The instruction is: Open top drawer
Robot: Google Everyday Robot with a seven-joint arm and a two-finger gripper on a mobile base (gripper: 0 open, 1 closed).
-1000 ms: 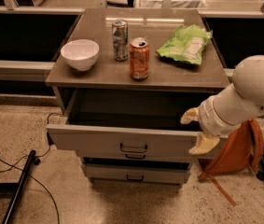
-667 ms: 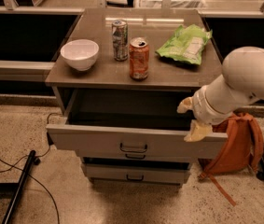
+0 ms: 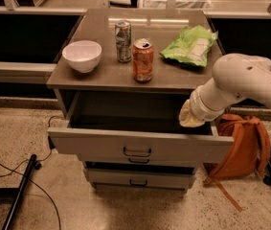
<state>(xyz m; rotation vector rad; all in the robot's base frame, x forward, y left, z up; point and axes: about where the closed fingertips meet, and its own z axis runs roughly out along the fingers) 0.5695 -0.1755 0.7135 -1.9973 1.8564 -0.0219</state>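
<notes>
Top drawer (image 3: 92,143) stands pulled well out from the cabinet (image 3: 61,80), its wide grey front facing the camera. Small dark loop handle (image 3: 137,152) at the middle of the front. The inside lies in deep shadow under the cabinet top; only the near edge and side walls show.

Gripper (image 3: 191,115) sits near the right front corner of the open drawer, just behind its front and left of its right wall, below the edge of the cabinet top. Only a pale yellowish end shows past the white wrist. It is partly open and closing; whether it touches the drawer cannot be told. It has hold of nothing that can be seen. Arm (image 3: 242,80) comes in from the right and is cut off by the picture's edge.

On the cabinet top:
- white bowl (image 3: 82,55) at left
- silver can (image 3: 123,41) at middle
- orange can (image 3: 143,60) just right of and in front of the silver one, top open
- green bag (image 3: 191,44) at right, lying flat

Under the top drawer, a second drawer (image 3: 101,161) is nearly all hidden behind its front. The lowest drawer (image 3: 168,180) shows in full.

Orange backpack (image 3: 240,143) is on the floor at right, partly behind the arm. Black cables (image 3: 10,169) and a dark pole (image 3: 20,190) are at left, both cut off by the picture's edge.
</notes>
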